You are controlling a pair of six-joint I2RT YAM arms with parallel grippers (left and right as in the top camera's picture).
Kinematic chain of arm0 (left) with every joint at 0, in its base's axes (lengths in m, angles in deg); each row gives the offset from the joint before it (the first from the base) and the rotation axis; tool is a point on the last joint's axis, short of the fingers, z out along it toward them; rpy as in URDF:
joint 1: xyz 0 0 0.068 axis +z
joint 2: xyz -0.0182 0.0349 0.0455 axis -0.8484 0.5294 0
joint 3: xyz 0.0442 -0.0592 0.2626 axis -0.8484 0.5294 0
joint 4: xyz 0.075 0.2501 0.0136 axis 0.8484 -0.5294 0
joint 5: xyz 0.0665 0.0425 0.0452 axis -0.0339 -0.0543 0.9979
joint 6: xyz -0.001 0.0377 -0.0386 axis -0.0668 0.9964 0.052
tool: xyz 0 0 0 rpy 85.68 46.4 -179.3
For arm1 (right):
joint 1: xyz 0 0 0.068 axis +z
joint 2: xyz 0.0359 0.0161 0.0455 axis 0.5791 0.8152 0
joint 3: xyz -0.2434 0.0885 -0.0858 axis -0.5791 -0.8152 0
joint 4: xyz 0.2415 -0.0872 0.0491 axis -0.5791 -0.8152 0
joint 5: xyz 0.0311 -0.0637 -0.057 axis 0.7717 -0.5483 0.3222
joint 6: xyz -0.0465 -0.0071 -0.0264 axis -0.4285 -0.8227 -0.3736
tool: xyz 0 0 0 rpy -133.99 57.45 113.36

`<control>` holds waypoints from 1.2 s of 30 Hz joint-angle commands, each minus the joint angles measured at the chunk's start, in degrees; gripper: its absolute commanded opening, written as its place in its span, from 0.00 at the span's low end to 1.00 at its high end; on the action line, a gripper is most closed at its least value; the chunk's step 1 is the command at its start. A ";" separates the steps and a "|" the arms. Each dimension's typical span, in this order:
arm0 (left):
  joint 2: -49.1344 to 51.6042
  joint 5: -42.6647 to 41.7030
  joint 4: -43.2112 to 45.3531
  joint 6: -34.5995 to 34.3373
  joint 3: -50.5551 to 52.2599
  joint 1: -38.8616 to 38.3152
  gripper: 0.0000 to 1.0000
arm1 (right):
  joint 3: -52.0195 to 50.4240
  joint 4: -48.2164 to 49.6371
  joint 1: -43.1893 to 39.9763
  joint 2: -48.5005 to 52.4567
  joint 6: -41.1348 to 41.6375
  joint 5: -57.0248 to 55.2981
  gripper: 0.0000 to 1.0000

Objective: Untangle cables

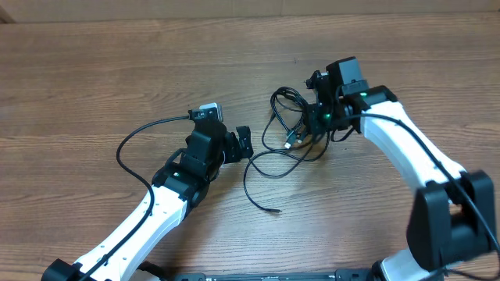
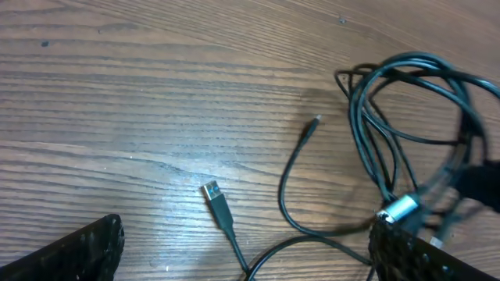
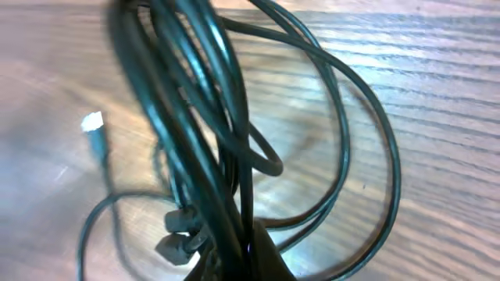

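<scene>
Cables [image 1: 292, 139] clumped on wooden table [image 1: 94, 70], right gripper [image 1: 319, 117] clamped on clump, left gripper [image 1: 237, 145] spread wide near loose USB plug [image 2: 212, 191]

The cables [image 1: 291, 129] lie in a clump on the desk [image 1: 94, 70], right of centre in the overhead view. The right hand [image 1: 319, 117] sits on the clump's right edge, closed around a bundle of strands. The left hand [image 1: 237, 144] is just left of the clump, its fingers spread apart. One loose strand [image 1: 251, 183] trails toward the lower middle and ends below both hands. In the left wrist view a plug [image 2: 212, 191] lies at centre, with the clump at upper right.
</scene>
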 commanded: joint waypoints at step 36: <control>0.33 -0.31 0.02 -0.35 -0.39 0.24 1.00 | -2.08 -1.92 0.44 -3.85 -12.61 8.20 1.00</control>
